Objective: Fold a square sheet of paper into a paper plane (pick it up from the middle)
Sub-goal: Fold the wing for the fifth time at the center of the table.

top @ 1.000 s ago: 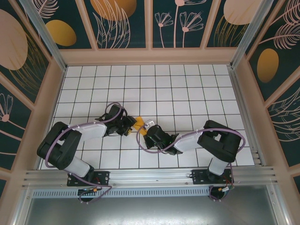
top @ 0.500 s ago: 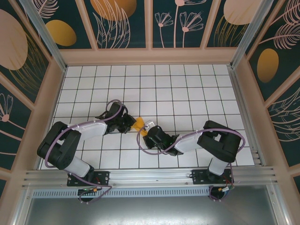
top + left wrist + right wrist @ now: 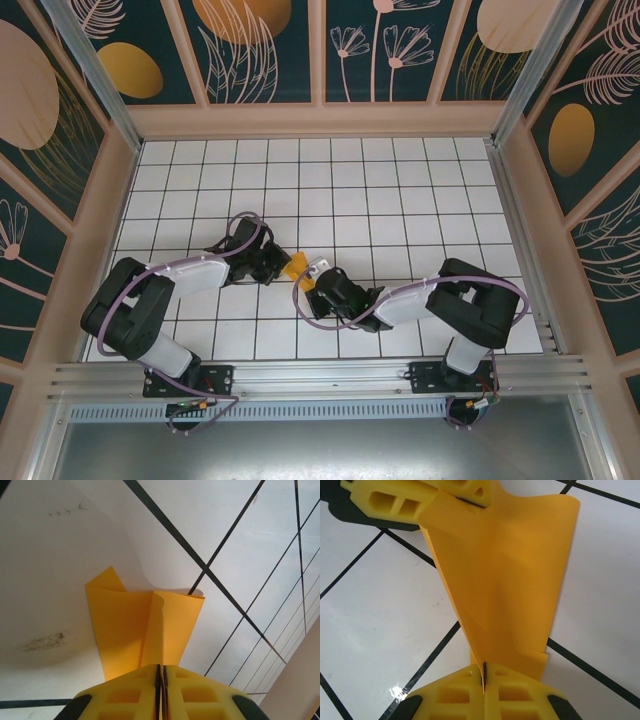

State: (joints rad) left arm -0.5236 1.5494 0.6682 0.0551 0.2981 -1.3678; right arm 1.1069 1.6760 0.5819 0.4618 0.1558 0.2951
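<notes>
Two pincers: left gripper (image 3: 284,264) and right gripper (image 3: 314,279), tips facing each other low over the gridded table (image 3: 400,200).
Left gripper state: yellow fingers (image 3: 135,695) pressed together, pinching one edge of the sheet of paper (image 3: 130,630).
Right gripper state: jaws pressed together on the opposite end of the sheet, at its narrow creased part.
Sheet position: held between both sets of fingertips, spanning the gap from one to the other.
Sheet form: orange-yellow, folded; a centre crease runs straight out from the left fingertips; the sheet widens away from the right fingertips.
Surface below pincers: white tiles with black lines.
</notes>
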